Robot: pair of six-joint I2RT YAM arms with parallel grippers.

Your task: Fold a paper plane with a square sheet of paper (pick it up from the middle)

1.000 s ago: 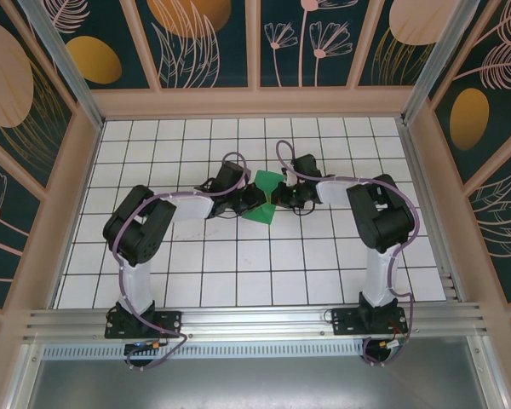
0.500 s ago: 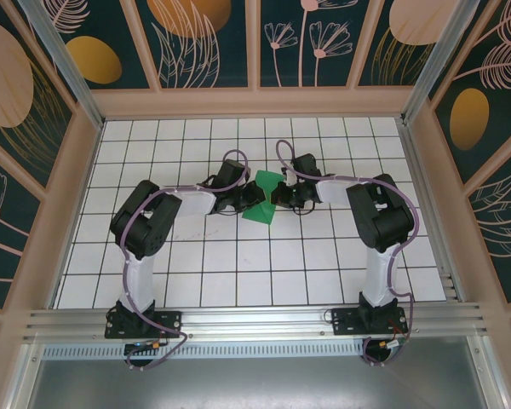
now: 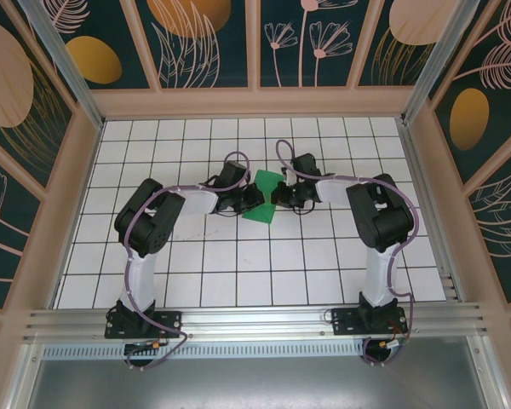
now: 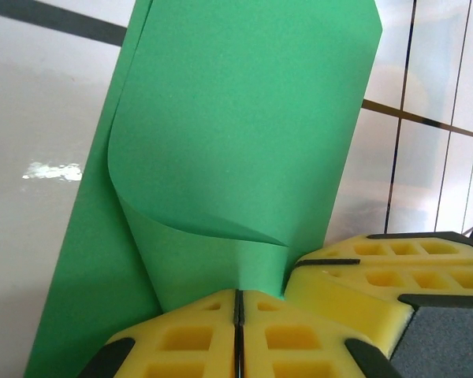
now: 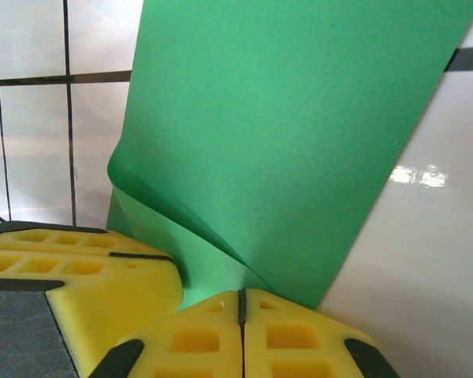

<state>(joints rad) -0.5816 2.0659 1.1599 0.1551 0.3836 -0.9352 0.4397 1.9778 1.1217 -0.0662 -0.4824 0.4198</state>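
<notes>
Green paper (image 3: 264,204) sits near the middle of the white gridded counter (image 3: 238,256), one flap curled over the rest in a soft, uncreased bend. The left tool (image 4: 238,303) is almost closed on the paper at that bend, pads not quite together. The right tool (image 5: 240,303) is pinched closed on the paper just beside it, seemingly touching the left one.

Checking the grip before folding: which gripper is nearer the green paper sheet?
Neither: both are at the green paper sheet, side by side near its middle.
</notes>
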